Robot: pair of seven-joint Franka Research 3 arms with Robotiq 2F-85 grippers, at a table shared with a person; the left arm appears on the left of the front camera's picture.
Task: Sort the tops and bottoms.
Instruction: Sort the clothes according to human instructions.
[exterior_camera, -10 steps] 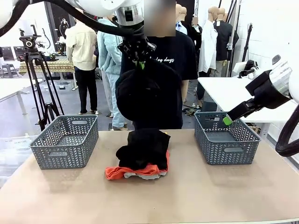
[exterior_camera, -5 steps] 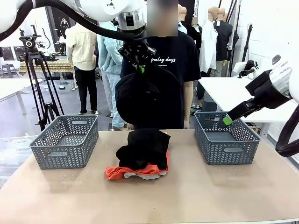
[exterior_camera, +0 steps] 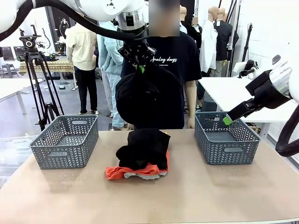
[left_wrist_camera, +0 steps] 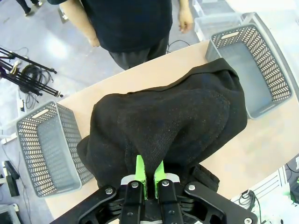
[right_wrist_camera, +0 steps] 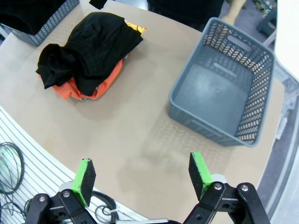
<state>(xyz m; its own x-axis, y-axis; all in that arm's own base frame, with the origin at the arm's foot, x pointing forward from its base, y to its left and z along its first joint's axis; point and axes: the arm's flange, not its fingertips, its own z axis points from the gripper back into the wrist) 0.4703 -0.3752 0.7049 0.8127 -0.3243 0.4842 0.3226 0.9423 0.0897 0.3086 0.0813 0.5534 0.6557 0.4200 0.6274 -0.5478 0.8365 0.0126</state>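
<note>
Nearest on the table (exterior_camera: pixel 187 198) lies the unsorted pile. An orange T-shirt (exterior_camera: pixel 116 172) is at the bottom, with a sliver of grey shirt (exterior_camera: pixel 145 176) showing at its near edge. A lower black garment (exterior_camera: pixel 144 148) is heaped over both.

The left basket (exterior_camera: pixel 64 149) and the right basket (exterior_camera: pixel 225 150) stand well apart on either side of the pile. Both are empty, so no item has been sorted yet.

The right gripper (right_wrist_camera: pixel 142 172) hangs above the table beside the right basket. Its jaws are spread wide and it carries nothing.

Farther back and high over the table's middle, the left gripper (exterior_camera: pixel 140 64) is clamped tight on a fold of a lifted black garment (exterior_camera: pixel 140 95). The garment hangs clear of the pile as a bunched mass. A person (exterior_camera: pixel 180 56) stands at the far edge behind it, hands at the sides.

Judgement: the step in hand is carrying the first picked item to a basket. Whether this item is trousers cannot be told from its bunched shape.

The next move calls for:
- swinging the load sideways over one basket;
- lowering it until the fabric sits inside the walls;
- releasing it there.

The hanging cloth is wide, so a trailing edge may drape over the rim.
</note>
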